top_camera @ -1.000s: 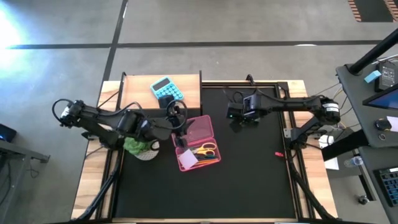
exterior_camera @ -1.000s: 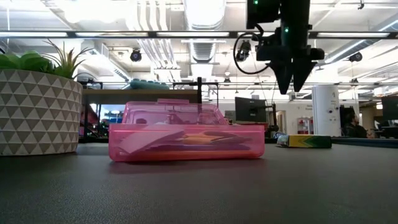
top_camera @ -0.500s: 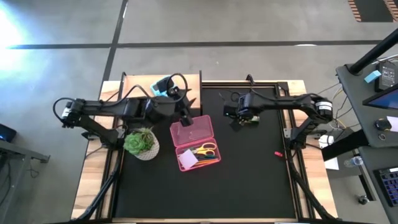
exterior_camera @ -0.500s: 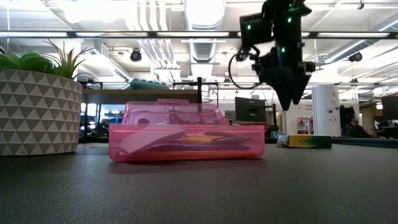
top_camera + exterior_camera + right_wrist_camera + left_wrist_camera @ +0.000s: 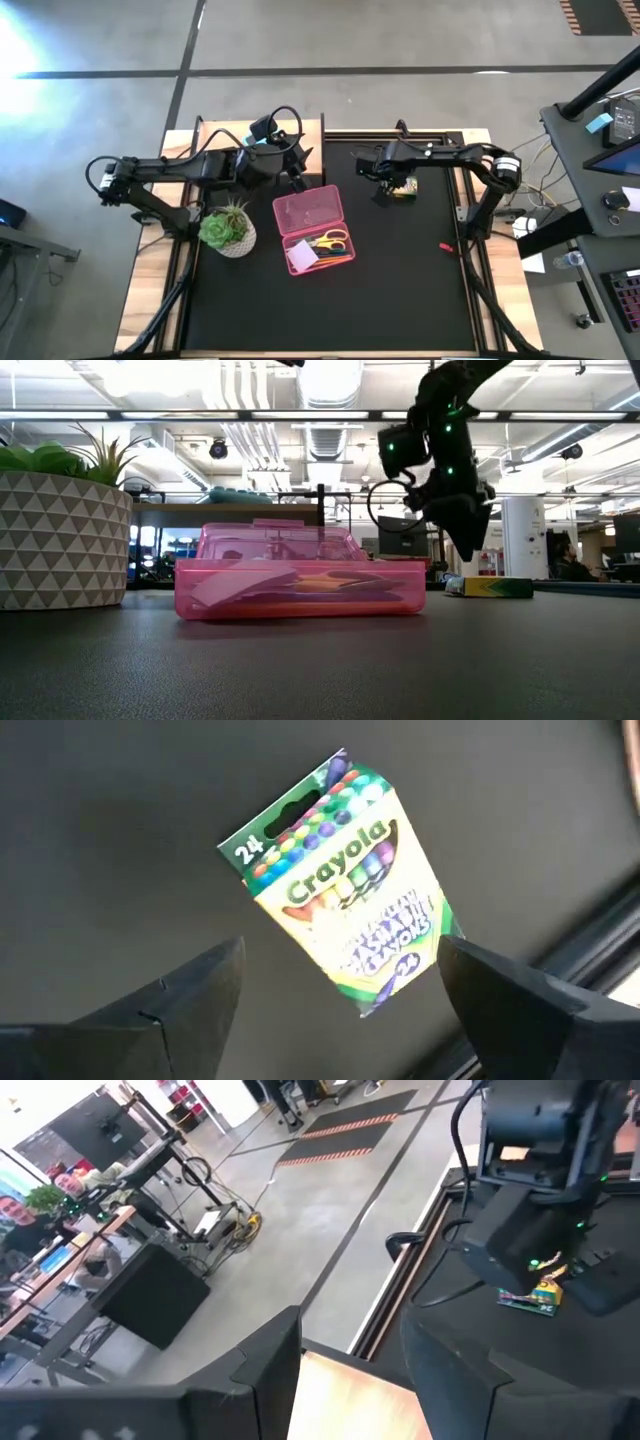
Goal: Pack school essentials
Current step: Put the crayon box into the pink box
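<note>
A grey concrete floor [image 5: 400, 40] crossed by dark lines surrounds the table, while beyond it long ceiling lights [image 5: 150, 415] and ducts hang over desks and a white column [image 5: 523, 535].

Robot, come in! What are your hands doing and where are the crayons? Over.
Right gripper open above the crayon box, not touching. Left gripper empty behind the pink case. Nothing in the way.

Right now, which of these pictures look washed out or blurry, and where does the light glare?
High view: sunlight glares on the concrete floor at upper left. Low view: bright ceiling lights wash out the top, while the pink case glows translucent. Right wrist view: the crayon box is sharp, but the right tool's fingers are soft.
</note>
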`<state>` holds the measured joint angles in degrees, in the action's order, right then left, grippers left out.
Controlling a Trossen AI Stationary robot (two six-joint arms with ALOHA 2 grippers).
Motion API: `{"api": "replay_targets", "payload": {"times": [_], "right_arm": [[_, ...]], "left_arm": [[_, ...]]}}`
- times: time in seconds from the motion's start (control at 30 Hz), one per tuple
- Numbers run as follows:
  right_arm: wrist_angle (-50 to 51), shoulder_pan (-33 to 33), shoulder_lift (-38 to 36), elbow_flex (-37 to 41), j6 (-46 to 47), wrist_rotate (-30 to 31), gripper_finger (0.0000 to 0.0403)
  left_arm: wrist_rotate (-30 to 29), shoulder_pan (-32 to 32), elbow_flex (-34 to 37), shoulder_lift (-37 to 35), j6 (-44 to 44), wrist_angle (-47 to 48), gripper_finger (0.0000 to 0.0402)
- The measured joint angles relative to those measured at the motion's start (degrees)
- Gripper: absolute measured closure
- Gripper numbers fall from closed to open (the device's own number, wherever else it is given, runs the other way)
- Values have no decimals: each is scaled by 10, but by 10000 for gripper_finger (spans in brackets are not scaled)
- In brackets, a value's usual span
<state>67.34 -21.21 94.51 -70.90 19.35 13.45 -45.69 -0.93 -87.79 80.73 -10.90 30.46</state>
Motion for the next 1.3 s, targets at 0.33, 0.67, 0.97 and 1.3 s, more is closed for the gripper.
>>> {"api": "replay_targets", "payload": {"times": [0.33, 0.67, 0.97, 1.3], "right_arm": [[-6, -75, 6, 1, -143, -40, 78], [-29, -111, 6, -4, -289, -29, 80], [-40, -114, 6, -21, -303, -49, 77], [-38, -119, 6, -15, -321, -67, 17]], "left_arm": [[0, 2, 0, 0, 0, 0, 244], [0, 2, 0, 0, 9, 0, 244], [0, 2, 0, 0, 16, 0, 244], [0, 2, 0, 0, 17, -1, 244]]}}
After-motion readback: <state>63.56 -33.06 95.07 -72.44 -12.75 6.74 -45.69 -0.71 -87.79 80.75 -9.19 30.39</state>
